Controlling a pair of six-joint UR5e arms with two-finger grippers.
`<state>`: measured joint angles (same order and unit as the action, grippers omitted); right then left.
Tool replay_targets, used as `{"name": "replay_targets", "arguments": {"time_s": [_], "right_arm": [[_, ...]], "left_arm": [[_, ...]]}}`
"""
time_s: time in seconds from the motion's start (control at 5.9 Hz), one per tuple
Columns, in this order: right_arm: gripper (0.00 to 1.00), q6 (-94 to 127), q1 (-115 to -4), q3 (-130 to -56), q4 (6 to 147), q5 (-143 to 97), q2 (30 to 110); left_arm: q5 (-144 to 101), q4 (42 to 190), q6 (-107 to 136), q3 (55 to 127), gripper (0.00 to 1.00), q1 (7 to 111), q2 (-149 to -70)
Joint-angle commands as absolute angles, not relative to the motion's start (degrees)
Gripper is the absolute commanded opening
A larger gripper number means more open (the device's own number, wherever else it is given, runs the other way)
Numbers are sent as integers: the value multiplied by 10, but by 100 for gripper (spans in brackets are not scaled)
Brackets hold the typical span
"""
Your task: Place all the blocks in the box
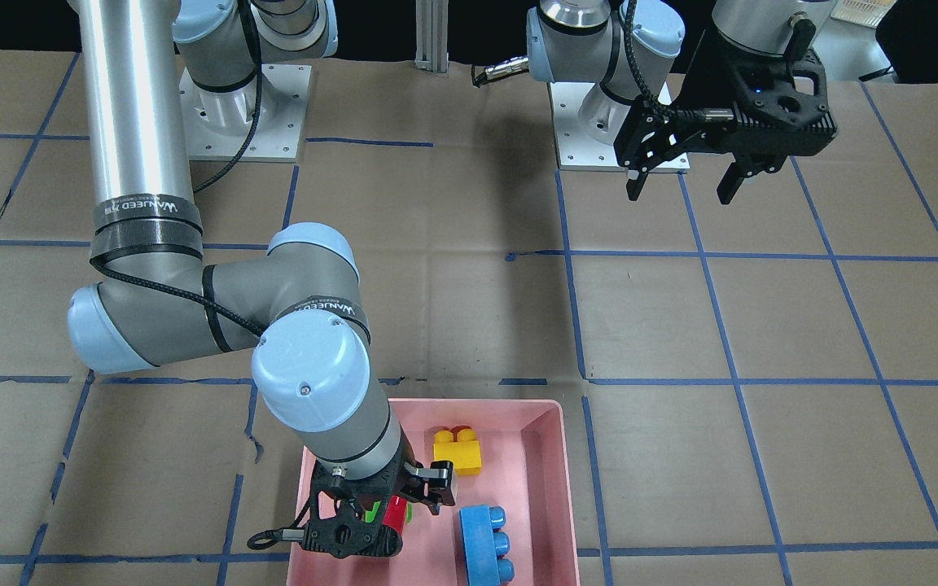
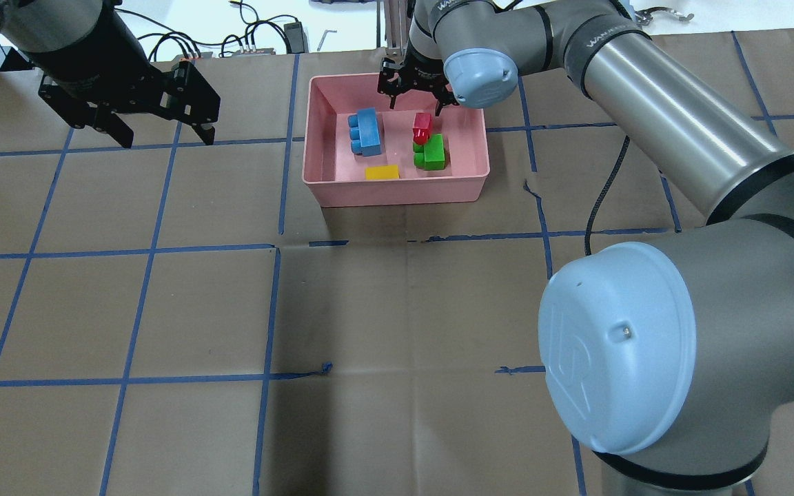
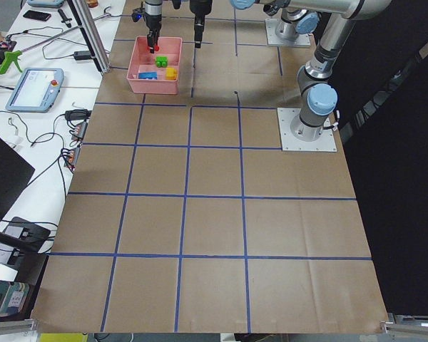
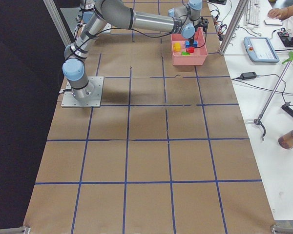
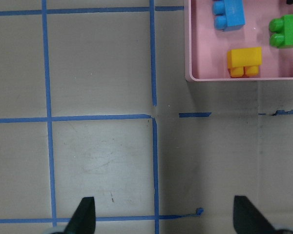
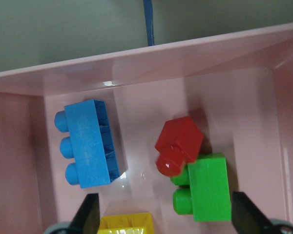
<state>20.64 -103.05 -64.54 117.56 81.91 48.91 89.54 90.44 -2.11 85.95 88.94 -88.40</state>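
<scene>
The pink box point(image 2: 397, 189) holds three blocks: blue point(image 2: 366, 132), green point(image 2: 433, 153) and yellow point(image 2: 382, 172). My right gripper point(image 2: 416, 105) hangs open and empty just above the box's far side, over the red block. In the right wrist view the red block point(image 6: 178, 144) is still falling beside the green one point(image 6: 205, 187), with the blue one point(image 6: 88, 144) to the left. My left gripper point(image 2: 166, 138) is open and empty above bare table, well left of the box. The box corner shows in the left wrist view point(image 5: 224, 78).
Brown paper with a grid of blue tape lines point(image 2: 273, 248) covers the table. The two arm bases point(image 1: 245, 114) stand at the robot's side. Cables and a teach pendant point(image 3: 36, 85) lie on the bench beyond the box.
</scene>
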Motion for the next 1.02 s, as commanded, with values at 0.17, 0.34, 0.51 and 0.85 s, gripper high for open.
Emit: {"name": "replay_targets", "arguments": {"time_s": [0.17,0.34,0.51,0.85], "right_arm": [[100,198,-1016,-672,1078,821,566],[100,186,-1004,-695,1017,847,617],[100,101,-981,-740,1011,890,668],[100,4,-896,-841,924,901,804]], "left_arm": [[897,908,-21,860,99,889,-879],[897,908,-21,860,99,889,-879],[897,908,-21,860,99,889,-879],[898,908,-20,860,99,889,-876]]}}
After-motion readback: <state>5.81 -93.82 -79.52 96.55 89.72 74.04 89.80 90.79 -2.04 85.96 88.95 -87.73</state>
